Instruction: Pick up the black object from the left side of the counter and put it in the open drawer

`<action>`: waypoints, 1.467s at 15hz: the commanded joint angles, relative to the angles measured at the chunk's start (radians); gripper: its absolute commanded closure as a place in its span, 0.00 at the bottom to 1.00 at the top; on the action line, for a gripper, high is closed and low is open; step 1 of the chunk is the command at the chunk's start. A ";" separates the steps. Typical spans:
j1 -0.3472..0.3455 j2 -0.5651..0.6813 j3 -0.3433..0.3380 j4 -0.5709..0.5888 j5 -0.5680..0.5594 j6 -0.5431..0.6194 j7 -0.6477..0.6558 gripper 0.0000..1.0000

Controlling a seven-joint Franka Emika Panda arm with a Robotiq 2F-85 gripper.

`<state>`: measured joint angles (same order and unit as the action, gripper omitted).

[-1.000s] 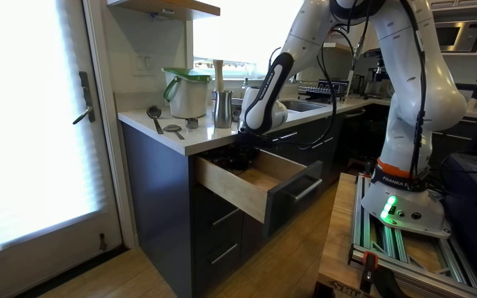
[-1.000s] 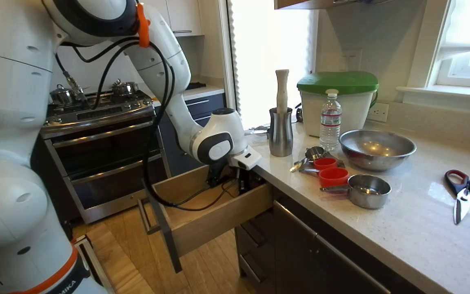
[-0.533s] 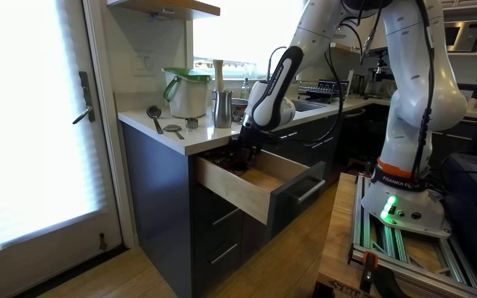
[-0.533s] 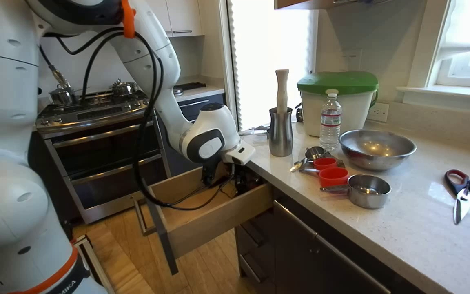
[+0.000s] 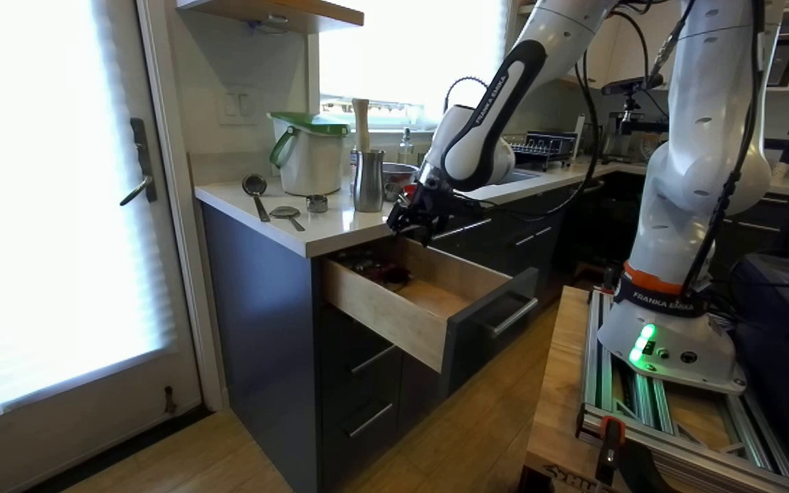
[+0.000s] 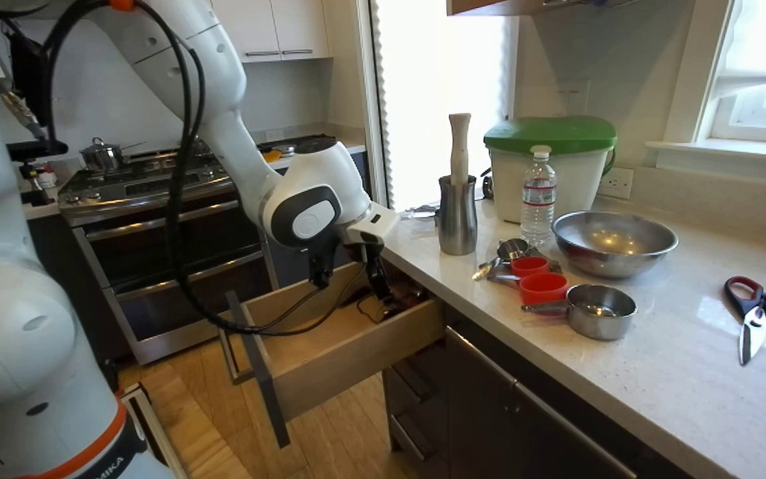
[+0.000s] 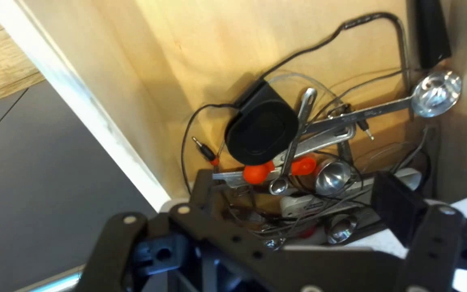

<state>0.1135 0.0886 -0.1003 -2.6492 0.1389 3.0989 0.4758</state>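
Note:
Inside the pulled-out drawer [image 5: 384,308] lies a flat, rounded black object [image 7: 262,125] with a thin black cable, on metal spoons near the heap of utensils. My gripper [image 5: 411,231] hangs above the drawer, just off the edge of the counter [image 5: 340,236]. In the wrist view its fingers stand wide apart at the bottom, and nothing is held between them; the utensils seen through the gap lie lower, in the drawer. The black object is apart from both fingertips [image 7: 202,184].
Measuring spoons with red parts [image 7: 255,173] and loose cables fill the drawer's back. On the counter stand a steel cup [image 6: 457,219], a bottle [image 6: 539,199], red measuring cups [image 6: 544,287], a bowl [image 6: 616,243], scissors [image 6: 759,309] and a green-lidded bin [image 5: 311,157].
The gripper has opened and risen out of the drawer, drawing back from the counter toward the robot's base. The drawer has slid out slightly further.

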 commanded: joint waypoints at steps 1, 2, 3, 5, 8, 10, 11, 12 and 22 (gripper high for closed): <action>-0.031 -0.198 0.059 -0.126 0.010 -0.088 -0.139 0.00; -0.032 -0.250 0.071 -0.152 0.009 -0.114 -0.175 0.00; -0.032 -0.291 0.077 -0.170 0.008 -0.129 -0.202 0.00; -0.034 -0.314 0.083 -0.107 -0.002 -0.178 -0.253 0.00; -0.013 -0.449 0.072 -0.159 0.022 -0.187 -0.340 0.00; -0.017 -0.455 0.068 -0.098 0.010 -0.246 -0.371 0.00; -0.029 -0.479 0.073 -0.102 -0.003 -0.279 -0.375 0.00; -0.039 -0.501 0.075 -0.098 -0.008 -0.340 -0.375 0.00; -0.087 -0.564 0.054 -0.085 -0.001 -0.661 -0.455 0.00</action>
<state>0.0351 -0.4743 -0.0543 -2.7353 0.1328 2.4417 0.0250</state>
